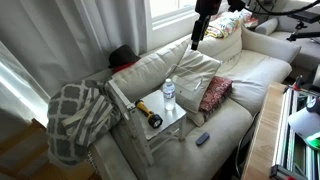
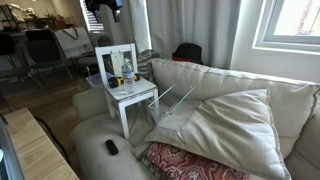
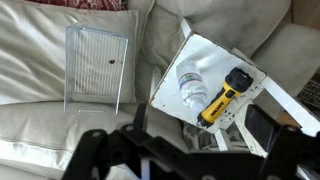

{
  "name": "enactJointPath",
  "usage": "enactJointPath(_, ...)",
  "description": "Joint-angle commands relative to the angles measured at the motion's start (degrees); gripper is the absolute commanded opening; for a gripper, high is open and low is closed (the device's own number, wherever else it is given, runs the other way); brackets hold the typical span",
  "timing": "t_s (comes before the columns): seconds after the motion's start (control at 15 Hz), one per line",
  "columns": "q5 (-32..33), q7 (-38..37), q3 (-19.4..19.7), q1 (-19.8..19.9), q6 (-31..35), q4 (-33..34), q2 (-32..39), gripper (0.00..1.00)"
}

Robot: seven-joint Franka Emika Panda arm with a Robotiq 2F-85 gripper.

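My gripper hangs high over the couch back, open and holding nothing; in the wrist view the gripper is a dark shape along the bottom edge with its fingers spread wide. Well below it, a small white chair stands on the couch seat. On the chair lie a clear water bottle and, beside it, a yellow and black flashlight. Both exterior views show the bottle on the chair. A clear plastic panel rests on the large cushion.
A red patterned pillow lies on the seat next to the cushion. A black remote sits near the couch's front edge. A checked blanket drapes over the armrest. A wooden table stands before the couch.
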State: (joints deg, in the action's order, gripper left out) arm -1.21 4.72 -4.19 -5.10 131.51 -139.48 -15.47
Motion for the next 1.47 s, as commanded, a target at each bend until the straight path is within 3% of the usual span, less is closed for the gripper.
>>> enactJointPath(0.0, 0.1, -0.1, 0.1, -0.1, -0.1, 0.1, 0.0, 1.00)
enactJointPath(1.4, -1.9, 0.9, 0.1, -1.0, 0.7, 0.2, 1.5, 1.00)
